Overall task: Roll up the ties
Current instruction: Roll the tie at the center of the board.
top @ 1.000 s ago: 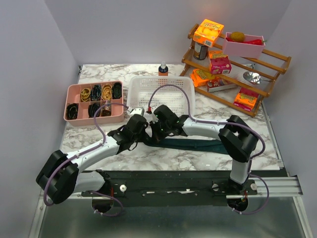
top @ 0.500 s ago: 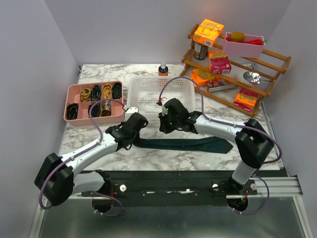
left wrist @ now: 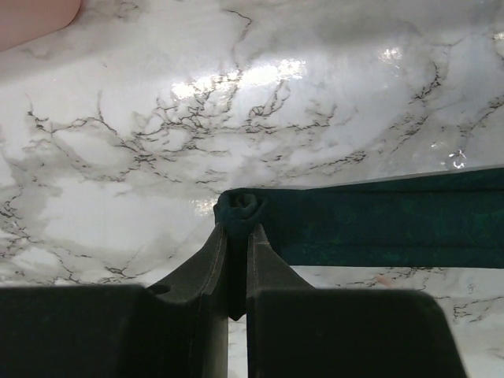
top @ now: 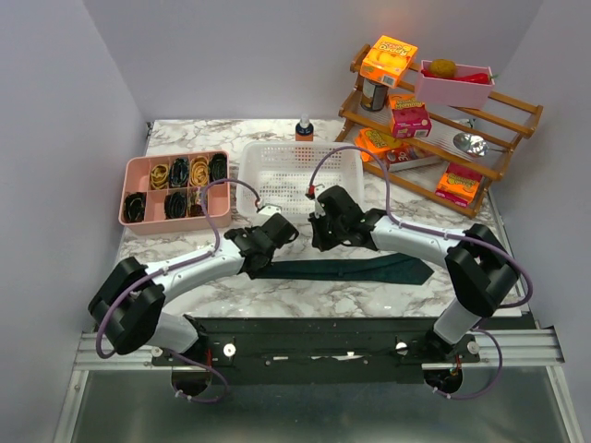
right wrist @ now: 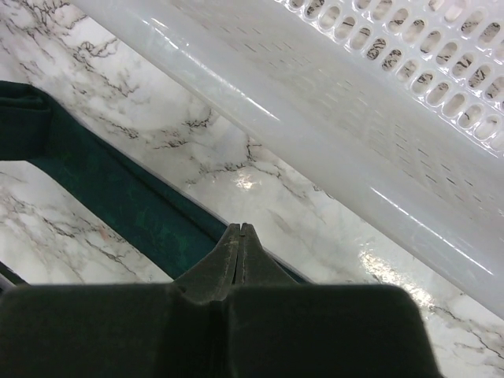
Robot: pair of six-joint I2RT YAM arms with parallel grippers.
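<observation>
The tie [top: 355, 269] is a dark teal strip lying flat across the marble table, its wide pointed end at the right. My left gripper [top: 255, 264] is shut on its narrow left end, which is wound into a small tight roll [left wrist: 240, 206] between the fingertips; the left gripper [left wrist: 238, 230] holds this roll just above the table, and the flat strip [left wrist: 386, 220] runs off to the right. My right gripper [top: 325, 242] is shut on nothing and hovers between the tie and the basket. In the right wrist view the right gripper [right wrist: 240, 227] sits just past the tie's [right wrist: 118, 189] far edge.
A white slotted basket [top: 300, 171] stands right behind both grippers, its wall [right wrist: 378, 134] close to the right fingers. A pink divided tray [top: 175, 189] of rolled items is at the back left. A small bottle [top: 304, 127] and a wooden rack [top: 434, 101] of groceries stand at the back right.
The grippers have moved apart. The left gripper has moved slightly left, still holding the narrow end. The right gripper has lifted off the tie toward the basket.
</observation>
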